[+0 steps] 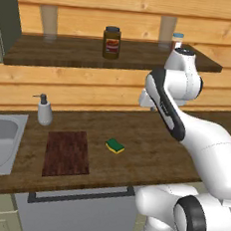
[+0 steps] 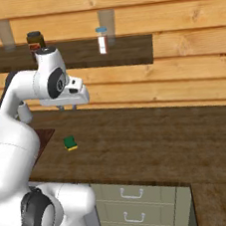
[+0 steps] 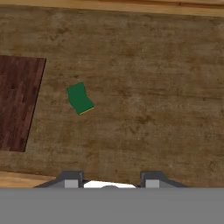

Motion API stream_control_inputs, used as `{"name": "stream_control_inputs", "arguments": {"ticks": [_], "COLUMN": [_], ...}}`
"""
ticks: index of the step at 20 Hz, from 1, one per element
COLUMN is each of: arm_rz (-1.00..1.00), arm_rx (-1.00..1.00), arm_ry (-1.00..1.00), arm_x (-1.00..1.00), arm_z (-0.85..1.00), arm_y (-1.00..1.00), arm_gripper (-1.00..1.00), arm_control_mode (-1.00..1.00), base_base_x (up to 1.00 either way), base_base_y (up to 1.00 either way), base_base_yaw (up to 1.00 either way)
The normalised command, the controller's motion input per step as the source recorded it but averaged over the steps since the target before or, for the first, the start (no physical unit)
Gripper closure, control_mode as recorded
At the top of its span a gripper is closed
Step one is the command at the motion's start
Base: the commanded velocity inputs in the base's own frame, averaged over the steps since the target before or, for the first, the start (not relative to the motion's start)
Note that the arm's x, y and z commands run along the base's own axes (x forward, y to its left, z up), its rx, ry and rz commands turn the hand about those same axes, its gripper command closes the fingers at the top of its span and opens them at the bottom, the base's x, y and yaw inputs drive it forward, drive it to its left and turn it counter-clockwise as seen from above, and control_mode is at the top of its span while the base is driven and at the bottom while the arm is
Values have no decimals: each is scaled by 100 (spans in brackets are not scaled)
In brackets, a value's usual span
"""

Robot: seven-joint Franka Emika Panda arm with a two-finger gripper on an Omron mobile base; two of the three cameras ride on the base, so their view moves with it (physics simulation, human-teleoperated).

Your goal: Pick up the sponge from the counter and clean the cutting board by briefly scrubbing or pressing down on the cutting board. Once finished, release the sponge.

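The sponge [image 1: 115,146] [image 2: 70,143] [image 3: 79,98], green on top with a yellow edge, lies alone on the dark wooden counter [image 1: 154,146] [image 2: 148,136] [image 3: 153,87]. Just left of it lies the reddish-brown cutting board [image 1: 67,153] [image 2: 44,137] [image 3: 17,103], flat and bare. My gripper [image 2: 66,107] [image 3: 113,178] hangs well above the counter, up and to the right of the sponge. It is open, its fingertips [image 3: 72,177] spread wide with nothing between them. In the left base view my own arm hides part of the gripper.
A steel sink [image 1: 0,141] is set in the counter at the left, with a soap dispenser [image 1: 44,110] behind the board. The shelf above carries a dark jar [image 1: 111,42] and a small bottle [image 2: 102,40]. Drawers [image 2: 136,202] sit under the counter's front edge.
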Motion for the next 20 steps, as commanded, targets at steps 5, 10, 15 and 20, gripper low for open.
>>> {"name": "stream_control_inputs", "arguments": {"ticks": [5, 10, 15, 20], "arm_rz": [1, 4, 6, 14], "arm_rx": [-2, 0, 0, 0], "arm_ry": [2, 11, 13, 2], "arm_x": [0, 0, 6, 45], "arm_z": [-35, -81, -72, -49], "arm_y": [33, 50, 34, 23], "arm_gripper": [-100, -100, -100, -100], "arm_control_mode": [-100, -100, -100, -100], "base_base_x": [0, 0, 0, 0], "base_base_y": [0, 0, 0, 0], "base_base_yaw": [0, 0, 0, 0]}}
